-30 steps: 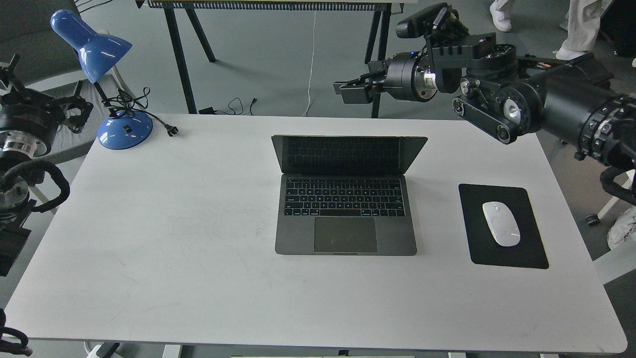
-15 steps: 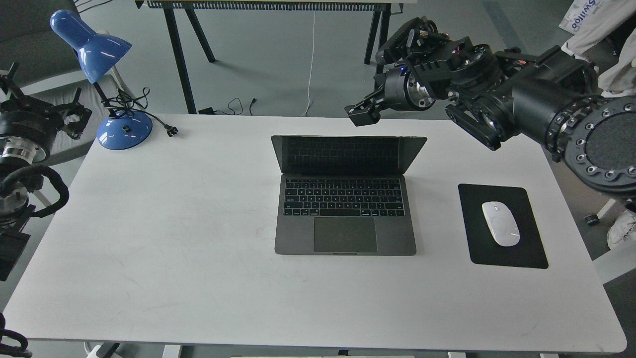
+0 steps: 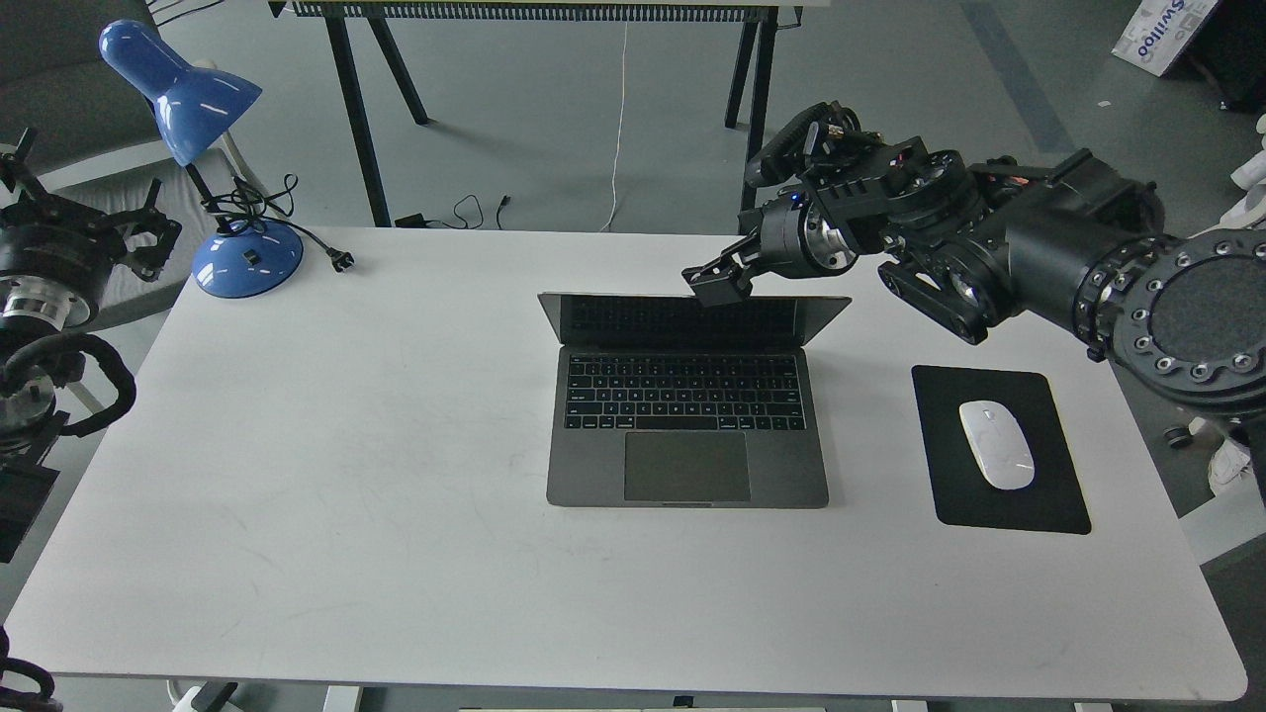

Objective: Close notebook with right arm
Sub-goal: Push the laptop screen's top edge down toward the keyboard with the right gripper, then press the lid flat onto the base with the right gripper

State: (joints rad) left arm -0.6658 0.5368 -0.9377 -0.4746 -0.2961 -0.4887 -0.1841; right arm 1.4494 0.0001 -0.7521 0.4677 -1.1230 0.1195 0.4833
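Observation:
The space-grey notebook (image 3: 687, 435) stands open in the middle of the white table (image 3: 346, 514), its dark screen (image 3: 633, 318) tilted back. My right arm (image 3: 1039, 262) reaches in from the right. Its gripper (image 3: 715, 285) hangs at the screen's top edge, a little right of the middle, and overlaps it in the view. I cannot tell whether it touches the edge. Its fingers are dark and cannot be told apart. My left gripper (image 3: 148, 232) stays off the table's left side, its fingers unclear.
A white mouse (image 3: 996, 444) lies on a black mouse pad (image 3: 949, 499) right of the notebook. A blue desk lamp (image 3: 247, 259) with its loose cord and plug (image 3: 341, 260) stands at the far left corner. Black table legs (image 3: 356, 109) stand beyond the table.
My right arm has swung down and toward me, bringing its gripper from above the floor behind the table to the screen's top edge. The notebook's screen has tilted forward a little; its base and the left arm have not moved.

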